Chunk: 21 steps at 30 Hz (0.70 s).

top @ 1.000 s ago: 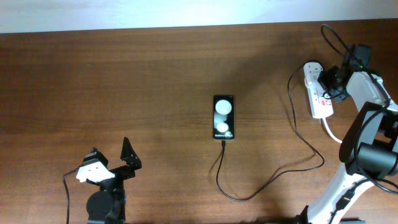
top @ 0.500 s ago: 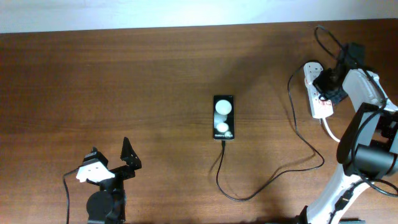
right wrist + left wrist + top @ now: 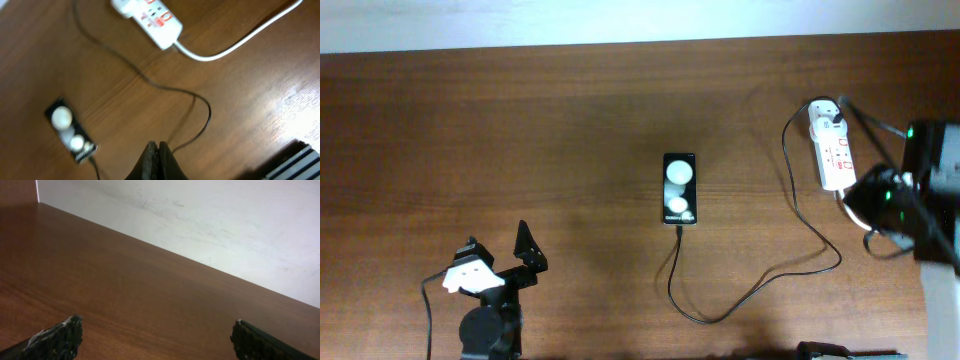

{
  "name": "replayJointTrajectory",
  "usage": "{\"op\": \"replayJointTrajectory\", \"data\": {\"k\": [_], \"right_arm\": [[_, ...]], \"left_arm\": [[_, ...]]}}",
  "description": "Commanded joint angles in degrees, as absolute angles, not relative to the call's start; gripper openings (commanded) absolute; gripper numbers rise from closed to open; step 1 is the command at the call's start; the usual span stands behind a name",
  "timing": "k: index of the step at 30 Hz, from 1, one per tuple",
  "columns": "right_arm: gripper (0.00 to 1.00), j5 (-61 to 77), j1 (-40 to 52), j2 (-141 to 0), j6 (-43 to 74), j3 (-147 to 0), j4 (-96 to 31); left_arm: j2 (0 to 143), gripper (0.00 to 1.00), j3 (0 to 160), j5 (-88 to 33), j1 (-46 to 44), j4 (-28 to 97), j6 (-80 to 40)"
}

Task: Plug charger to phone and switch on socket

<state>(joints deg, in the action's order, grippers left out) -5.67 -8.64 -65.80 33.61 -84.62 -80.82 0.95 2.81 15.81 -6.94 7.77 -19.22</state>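
**Risking a snagged cable beside the socket**

The right gripper (image 3: 157, 147) is hanging above the table (image 3: 150, 295) with its fingertips pressed together, pinching nothing. The left gripper (image 3: 160, 345) is sitting well apart from everything, its fingers spread wide and empty.

The phone (image 3: 680, 188) is lying flat mid-table. The charger (image 3: 720, 316) is running from the phone's near edge, looping toward the robot, then climbing to its plug head at the far end of the socket (image 3: 832, 150). The tip appears to be meeting the phone, though how firmly it is seated is too small to tell.

The main danger, as I am judging it, is the right arm sweeping through the slack cable or the white cord (image 3: 850, 212), both lying well below it. A catch there would be tugging the tip out of the phone or dragging the strip askew. A second danger is the switch being missed, since the red marks are giving no clear sign of on or off.

The overhead view is showing the cable's whole run and the plug head in the strip, but the right arm is blurring there and hiding its fingers. The right wrist view is supplying that missing closed pinch. The left wrist view is showing only bare wood and wall (image 3: 225, 220).
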Motion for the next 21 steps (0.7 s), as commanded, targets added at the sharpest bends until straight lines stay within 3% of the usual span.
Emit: {"op": "replayJointTrajectory", "data": {"k": [1, 4, 7, 9, 10, 11, 13, 14, 21], "right_arm": [[0.04, -5.08, -5.37, -59.83, 33.21, -84.86, -84.12], [0.04, -4.95, -4.84, -52.40, 33.19, -84.86, -87.50], [0.04, -5.17, -4.84, -47.22, 33.15, -84.86, -90.32], [0.04, -5.15, -4.84, -45.91, 32.99, -84.86, -92.53], [0.10, -5.13, -4.84, -45.87, 32.99, -84.86, -93.51], [0.33, -4.97, -4.84, -45.91, 32.99, -84.86, -94.41], [0.94, -4.93, -4.84, -45.95, 32.99, -84.86, -97.14], [0.99, -4.95, -4.84, -45.93, 32.99, -84.82, -97.30], [0.99, -4.95, -4.89, -45.95, 32.99, -84.82, -97.30]], "left_arm": [[0.67, 0.99, 2.39, 15.38, -6.96, 7.70, -18.31], [0.67, 0.99, 2.39, 17.41, -6.96, 7.33, -18.28], [0.67, 0.99, 2.39, 12.32, -6.96, 7.75, 2.74], [0.67, 0.99, 2.39, 12.23, -6.96, 7.79, 3.55], [0.67, 0.99, 2.39, 12.21, -6.96, 7.77, 3.53], [0.67, 0.99, 2.39, 12.21, -6.96, 7.77, 3.53], [0.67, 0.99, 2.39, 12.21, -6.96, 7.77, 3.53], [0.67, 0.99, 2.39, 12.21, -6.96, 7.77, 3.53], [0.67, 0.99, 2.39, 12.21, -6.96, 7.77, 3.55]]}}
